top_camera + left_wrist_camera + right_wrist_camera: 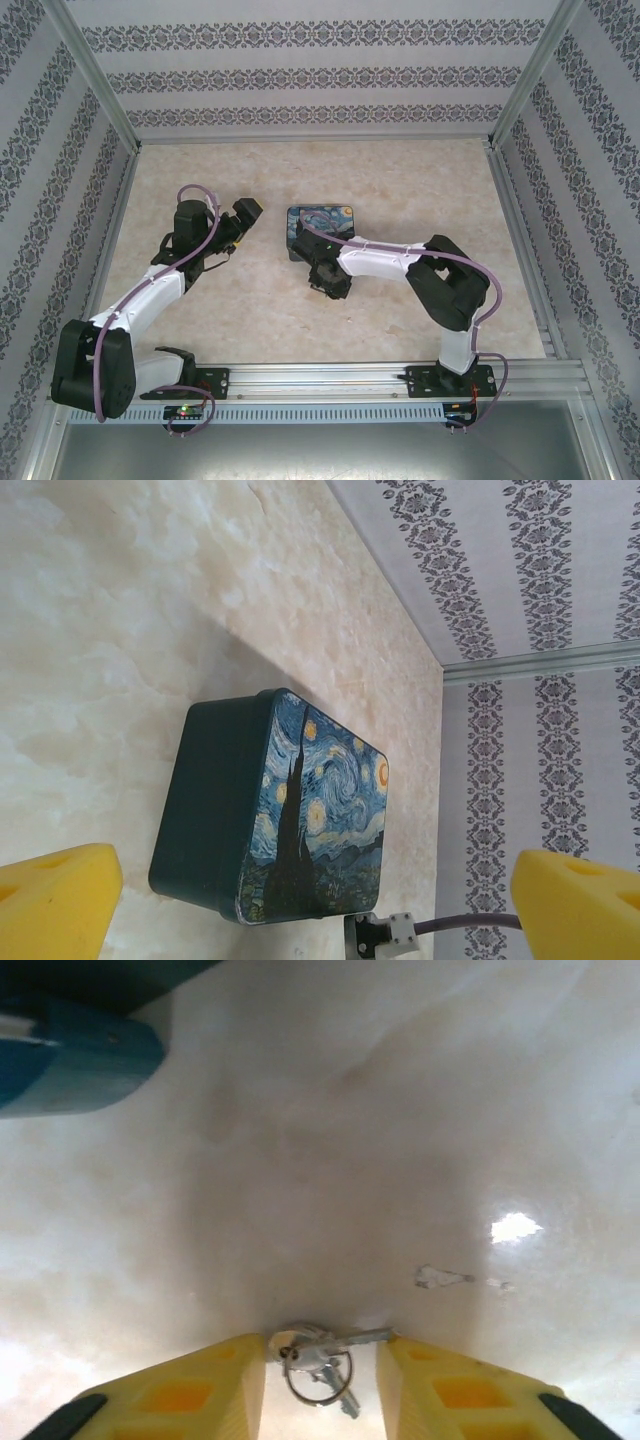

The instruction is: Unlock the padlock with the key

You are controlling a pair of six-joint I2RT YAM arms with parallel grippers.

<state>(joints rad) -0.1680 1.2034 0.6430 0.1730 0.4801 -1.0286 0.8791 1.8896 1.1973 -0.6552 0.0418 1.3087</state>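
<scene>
Clearly, left of centre in the top view, the left pincer [243, 213] is hovering wide open over the tabletop [420, 180], holding nothing, just left of the Starry Night box [322, 228] at the middle. Just below that box the right pincer [328, 280] is standing narrow. At the bottom middle of its wrist view its yellow fingers [210, 1385] are closing on the key [335, 1342] with its ring.

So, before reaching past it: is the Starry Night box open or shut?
Shut: the box has its printed top flush on the dark body, with no gap showing.
</scene>
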